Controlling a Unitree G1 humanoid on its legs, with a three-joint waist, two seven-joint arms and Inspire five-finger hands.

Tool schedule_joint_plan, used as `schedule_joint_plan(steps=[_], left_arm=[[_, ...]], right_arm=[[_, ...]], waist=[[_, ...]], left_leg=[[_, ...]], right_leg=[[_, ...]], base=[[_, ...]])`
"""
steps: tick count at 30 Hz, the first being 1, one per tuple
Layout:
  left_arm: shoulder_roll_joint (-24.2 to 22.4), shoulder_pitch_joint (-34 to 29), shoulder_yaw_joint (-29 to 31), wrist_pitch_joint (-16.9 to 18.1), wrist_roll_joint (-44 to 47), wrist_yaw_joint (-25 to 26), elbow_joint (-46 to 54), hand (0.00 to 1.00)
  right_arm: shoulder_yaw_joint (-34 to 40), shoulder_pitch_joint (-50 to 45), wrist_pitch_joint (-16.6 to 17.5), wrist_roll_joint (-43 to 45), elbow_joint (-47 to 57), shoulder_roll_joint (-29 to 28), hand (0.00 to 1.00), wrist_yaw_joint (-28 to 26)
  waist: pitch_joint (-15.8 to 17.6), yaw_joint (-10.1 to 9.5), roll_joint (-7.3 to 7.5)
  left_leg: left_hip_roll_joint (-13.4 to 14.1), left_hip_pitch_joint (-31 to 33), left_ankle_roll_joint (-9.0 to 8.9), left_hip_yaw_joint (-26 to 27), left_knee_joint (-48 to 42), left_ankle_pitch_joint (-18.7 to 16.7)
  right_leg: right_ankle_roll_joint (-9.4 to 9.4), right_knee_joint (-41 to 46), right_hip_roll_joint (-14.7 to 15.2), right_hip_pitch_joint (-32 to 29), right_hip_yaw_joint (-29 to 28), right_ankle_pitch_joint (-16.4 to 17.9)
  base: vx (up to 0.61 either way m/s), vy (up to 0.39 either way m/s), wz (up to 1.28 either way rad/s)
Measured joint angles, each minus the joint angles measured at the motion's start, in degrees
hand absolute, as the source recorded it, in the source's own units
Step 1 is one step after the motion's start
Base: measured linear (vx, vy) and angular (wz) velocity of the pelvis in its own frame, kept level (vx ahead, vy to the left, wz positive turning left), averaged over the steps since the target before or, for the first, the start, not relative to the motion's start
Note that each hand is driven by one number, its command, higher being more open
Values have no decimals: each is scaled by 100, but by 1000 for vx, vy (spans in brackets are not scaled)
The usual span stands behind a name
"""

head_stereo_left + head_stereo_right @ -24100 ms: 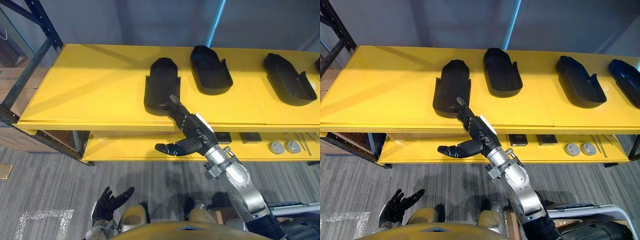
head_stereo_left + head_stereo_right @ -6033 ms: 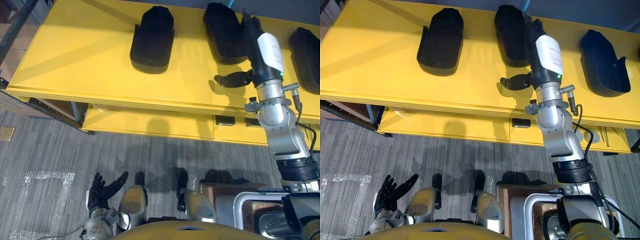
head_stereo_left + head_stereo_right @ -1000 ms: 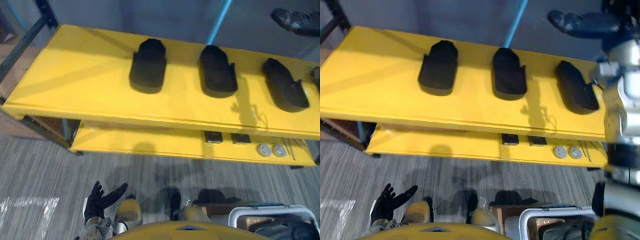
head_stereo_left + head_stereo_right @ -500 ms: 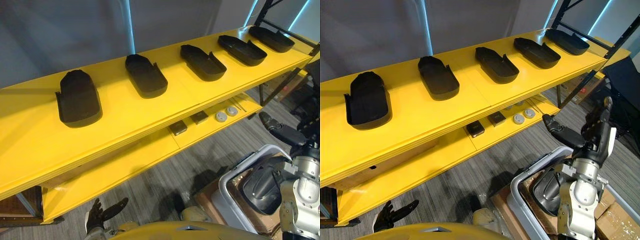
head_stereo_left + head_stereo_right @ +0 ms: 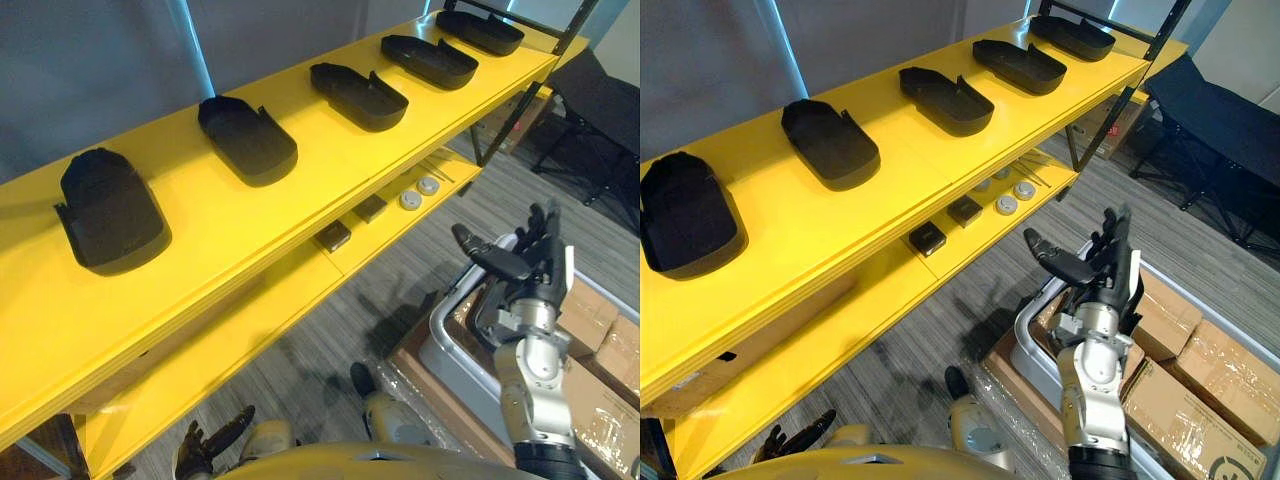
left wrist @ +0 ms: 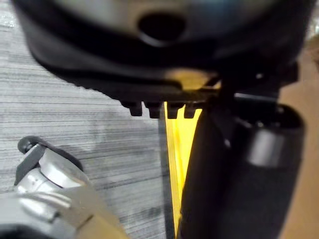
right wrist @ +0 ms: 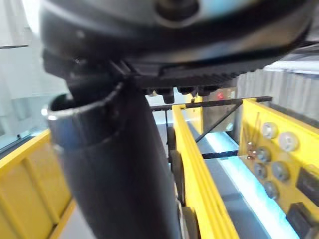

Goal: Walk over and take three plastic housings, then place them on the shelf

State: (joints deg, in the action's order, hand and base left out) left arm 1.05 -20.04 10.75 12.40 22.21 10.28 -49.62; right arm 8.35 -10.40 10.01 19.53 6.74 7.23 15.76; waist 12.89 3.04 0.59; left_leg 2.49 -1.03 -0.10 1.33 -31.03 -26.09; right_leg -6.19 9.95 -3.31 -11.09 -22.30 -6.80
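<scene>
Several black plastic housings lie in a row on the yellow shelf's top board [image 5: 300,205], among them the nearest housing [image 5: 110,210], a second [image 5: 247,138] and a third [image 5: 358,95]. My right hand [image 5: 512,262] is raised in front of me to the right, away from the shelf, over a grey bin [image 5: 442,345]. Its fingers are straight and spread and it holds nothing. My left hand [image 5: 212,443] hangs low near the floor, fingers spread, also empty. A dark shape inside the bin is mostly hidden behind my right arm.
The lower shelf board [image 5: 250,330] carries small black boxes [image 5: 333,236] and grey discs [image 5: 410,200]. Cardboard boxes [image 5: 1200,370] sit inside the bin. A dark shelf upright [image 5: 515,95] stands at the shelf's far end, with a black folding frame [image 5: 1220,115] beyond it.
The camera has swung right, so the shelf now runs off to the left. My right hand has come down from high by the shelf to over the grey bin, still empty.
</scene>
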Motion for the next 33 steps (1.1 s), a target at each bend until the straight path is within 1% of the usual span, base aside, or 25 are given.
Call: schedule_joint_plan(steps=[1, 2, 3, 5, 6, 8, 10, 11, 12, 13, 14, 15, 16, 17, 18, 19, 20, 21, 22, 23, 25, 27, 29, 32, 33], left_arm=[[-15, -64, 84, -21, 18, 7, 61, 100], [-12, -63, 82, -27, 15, 19, 72, 100], [-13, -68, 79, -27, 17, 95, 81, 100], [-27, -8, 84, -42, 72, 258, 82, 100], [-24, 60, 87, -62, 166, 327, 96, 100], [-27, 127, 101, -153, 300, 399, 254, 100], [-47, 251, 221, -336, 482, 465, 545, 100], [-52, 263, 277, -385, 483, 466, 592, 100], [-22, 240, 362, -422, 462, 469, 624, 100], [92, 222, 397, -519, 408, 457, 619, 100], [202, 198, 427, -574, 380, 435, 565, 100], [245, 186, 473, -587, 355, 421, 517, 100], [289, 140, 551, -598, 253, 412, 456, 100], [311, 134, 599, -597, 203, 410, 302, 100], [275, 126, 605, -597, 203, 414, 140, 100], [212, 140, 603, -590, 202, 420, 89, 100], [3, 191, 575, -553, 204, 475, 67, 100], [-111, 188, 557, -499, 204, 480, 73, 100], [-240, 183, 578, -431, 253, 504, 83, 100], [-209, 155, 504, -342, 216, 529, 77, 100], [-205, 132, 273, -145, 213, 580, 97, 100], [-216, 85, -57, 116, 191, 648, 270, 100], [-93, 98, -256, 126, 74, 626, 396, 100], [171, 137, -491, 116, -563, 566, 653, 100], [360, 195, -760, 108, -996, 545, 738, 100]], right_arm=[[-108, -420, -14, 6, 554, -172, 100, -68], [-104, -512, -13, 11, 662, -188, 100, -109], [-83, -731, -5, 89, 982, -177, 100, -275], [-74, -751, 45, 188, 1136, -144, 100, -464], [-75, -746, 96, 296, 1157, -144, 100, -541], [-120, -737, 150, 391, 1155, -171, 100, -546], [-322, -632, 185, 379, 1117, -278, 100, -465], [-403, -591, 185, 378, 1064, -302, 100, -426], [-609, -440, 181, 363, 810, -311, 100, -376], [-756, -321, 147, 328, 532, -313, 100, -323], [-815, -284, 45, 322, 324, -325, 100, -241], [-821, -287, -4, 322, 213, -328, 100, -207], [-822, -286, -100, 323, 50, -329, 100, -185], [-798, -286, -160, 326, -125, -307, 100, -211], [-750, -279, -233, 334, -327, -262, 100, -268], [-688, -269, -299, 338, -420, -186, 100, -322], [-531, -275, -411, 343, -537, -9, 100, -435], [-450, -297, -479, 343, -616, 51, 100, -475], [-306, -448, -624, 338, -673, 83, 100, -496], [-178, -632, -658, 341, -675, 55, 100, -497], [39, -751, -658, 342, -693, 112, 100, -520], [216, -737, -653, 333, -872, 220, 100, -592], [161, -590, -572, 314, -1246, 144, 100, -592], [-138, -296, -525, 120, -1495, 146, 100, -575], [-346, 159, -528, 122, -1814, 171, 100, -569]], waist=[[75, -58, 88], [79, -58, 96], [160, -102, 14], [165, -119, -5], [164, -145, -5], [142, -157, -1], [132, -281, 16], [128, -310, 11], [114, -329, 0], [107, -351, 4], [89, -413, 39], [61, -443, 85], [13, -469, 171], [-1, -471, 186], [-70, -462, 161], [-74, -430, 134], [27, -339, -53], [39, -257, -86], [52, -200, -65], [67, -192, -11], [51, -154, -72], [47, -133, -210], [12, -230, -152], [137, -288, 6], [241, -318, 22]], left_leg=[[65, -30, 75, 385, -110, -63], [91, -46, 82, 478, -111, -65], [190, -54, 186, 745, -78, -30], [443, -67, 184, 1163, -10, 43], [605, -129, 155, 1361, 93, 126], [768, -176, 97, 1491, 176, 221], [1053, -178, 16, 1712, 107, 267], [1139, -181, 3, 1729, 69, 274], [1350, -168, -18, 1713, -29, 285], [1552, -146, -57, 1616, -130, 306], [1731, -133, -115, 1549, -211, 337], [1787, -133, -168, 1533, -232, 365], [1853, -128, -217, 1530, -276, 390], [1920, -143, -342, 1534, -262, 450], [2034, -164, -630, 1576, -75, 620], [2094, -214, -750, 1583, 109, 764], [2190, -250, -772, 1560, 315, 1055], [2192, -231, -749, 1564, 350, 1291], [2169, -159, -601, 1570, 231, 1756], [1993, -141, -637, 1536, 292, 1518], [1574, -41, -667, 1392, 638, 1286], [978, 250, -644, 1185, 1116, 1395], [763, 117, -748, 999, 1370, 1437], [615, 172, -689, 1068, 1369, 1473], [587, 183, -670, 1108, 1305, 1478]], right_leg=[[72, -82, 31, -32, 174, -116], [198, -141, 49, -31, 249, -133], [379, -24, 210, -167, 843, 5], [412, 605, 331, -417, 1594, 76], [560, 1068, 414, -391, 1863, 222], [741, 1802, 636, -325, 2048, 510], [1074, 2852, 1247, -235, 2114, 712], [1107, 2989, 1394, -207, 2108, 729], [1125, 3017, 1551, -105, 2074, 684], [1087, 2854, 1643, 33, 2035, 576], [968, 2559, 1703, 167, 2073, 476], [876, 2339, 1735, 243, 2150, 421], [684, 1905, 1784, 368, 2392, 287], [153, 1574, 1816, 552, 2786, 662], [-354, 1090, 1740, 752, 3215, 998], [-536, 726, 1646, 849, 3416, 1147], [-441, 413, 1445, 951, 3466, 1146], [-394, 338, 1389, 974, 3468, 1115], [-299, 175, 1425, 1126, 3458, 1083], [-246, 46, 1510, 1270, 3467, 1098], [-223, -55, 1580, 1348, 3456, 1109], [-220, -95, 1555, 1326, 3456, 1099], [-275, -117, 1578, 1247, 3469, 1022], [-376, -159, 1722, 1187, 3444, 936], [-380, -324, 1732, 1200, 3446, 769]], base=[[-240, 96, -95], [-212, 56, -120], [-160, 36, -77], [-161, 61, -114], [-106, 3, -108], [-29, -49, -62], [-2, -118, -73], [-21, -177, -82], [-14, -251, -78], [7, -313, -87], [18, -305, -69], [26, -280, -63], [37, -327, -57], [55, -411, -76], [100, -515, -76], [142, -524, -67], [141, -447, -33], [141, -412, -15], [112, -319, -8], [108, -279, -11], [85, -149, -14], [63, -48, -20], [10, 25, -27], [-33, 66, -15], [-80, 97, -16]])
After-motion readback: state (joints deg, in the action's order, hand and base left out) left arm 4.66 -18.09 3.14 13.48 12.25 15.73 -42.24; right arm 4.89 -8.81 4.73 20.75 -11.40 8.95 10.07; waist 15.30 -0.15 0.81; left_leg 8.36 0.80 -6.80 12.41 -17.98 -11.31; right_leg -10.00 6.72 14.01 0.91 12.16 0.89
